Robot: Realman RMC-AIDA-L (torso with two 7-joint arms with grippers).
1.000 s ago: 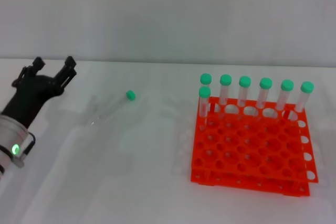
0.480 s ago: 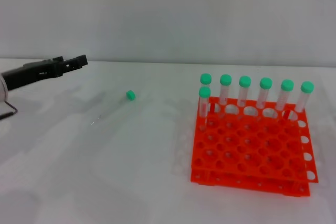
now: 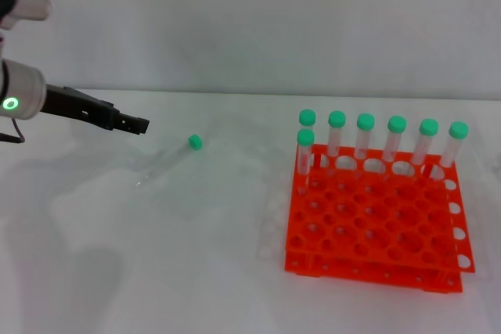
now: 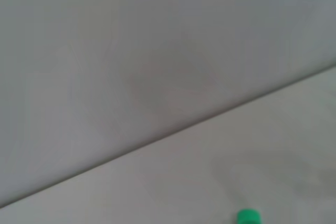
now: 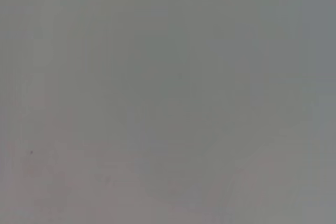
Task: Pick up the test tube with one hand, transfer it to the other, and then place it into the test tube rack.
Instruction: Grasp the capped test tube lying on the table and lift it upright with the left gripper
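The test tube point(image 3: 166, 159) lies on the white table, its green cap point(image 3: 195, 142) pointing to the far right and its tapered tip to the near left. My left gripper point(image 3: 135, 123), black on a silver-white arm with a green light point(image 3: 10, 103), reaches in from the left, seen side-on. Its tip hovers just left of and above the tube, apart from it. The green cap also shows in the left wrist view point(image 4: 247, 216). The orange test tube rack point(image 3: 376, 224) stands on the right. My right gripper is out of view.
Several green-capped tubes point(image 3: 365, 134) stand upright in the rack's back row, with one more point(image 3: 304, 150) in the second row at its left end. The table's far edge meets a grey wall point(image 3: 250, 21).
My left arm has come down and swung right, from the near left of the table towards the lying tube. The gripper has turned side-on. The tube and rack have not moved.
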